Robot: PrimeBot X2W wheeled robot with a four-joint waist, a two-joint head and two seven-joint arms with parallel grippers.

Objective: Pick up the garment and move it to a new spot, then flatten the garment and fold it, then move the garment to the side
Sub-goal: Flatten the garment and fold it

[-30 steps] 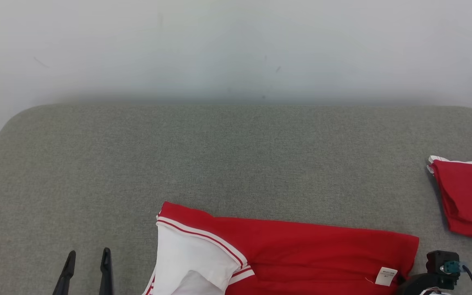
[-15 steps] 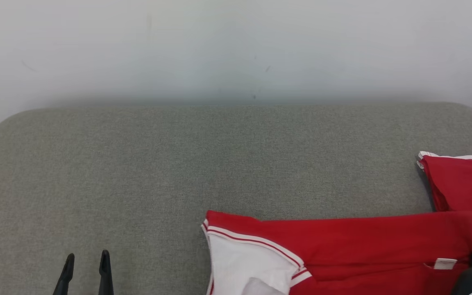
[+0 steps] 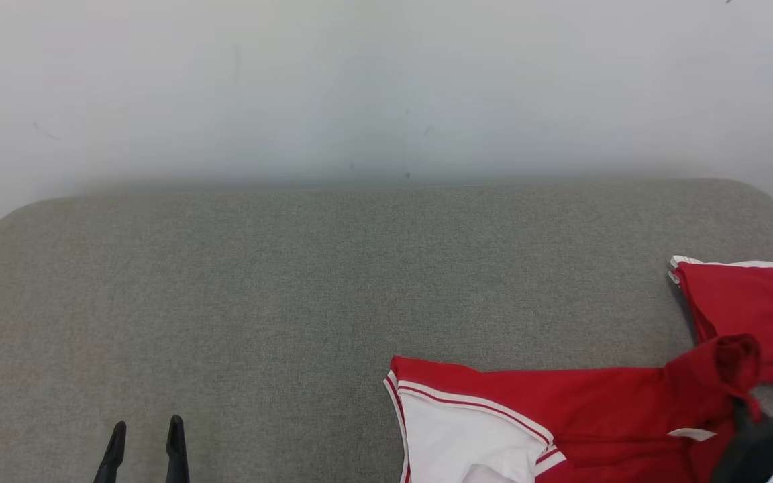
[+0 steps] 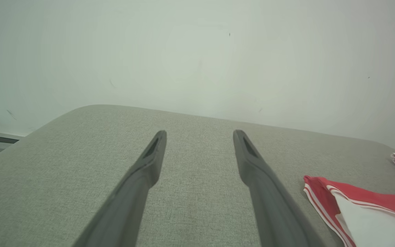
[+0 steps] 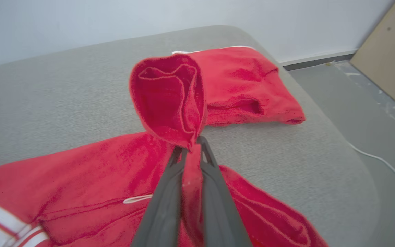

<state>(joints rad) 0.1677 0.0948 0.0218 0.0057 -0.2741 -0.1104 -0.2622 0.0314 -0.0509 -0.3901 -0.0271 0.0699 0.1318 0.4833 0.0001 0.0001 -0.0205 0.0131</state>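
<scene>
Garment corner was clenched in R gripper, just beside red pile | L gripper sat released | risk: thin pinch could've slipped, trailing cloth could've snagged pile

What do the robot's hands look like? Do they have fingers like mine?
Not quite! The left hand has just two fingers. They are long, slim and dark grey, narrowing toward the tips, with a small slot-shaped hollow near each end. The right hand has a matching dark grey pair.
</scene>
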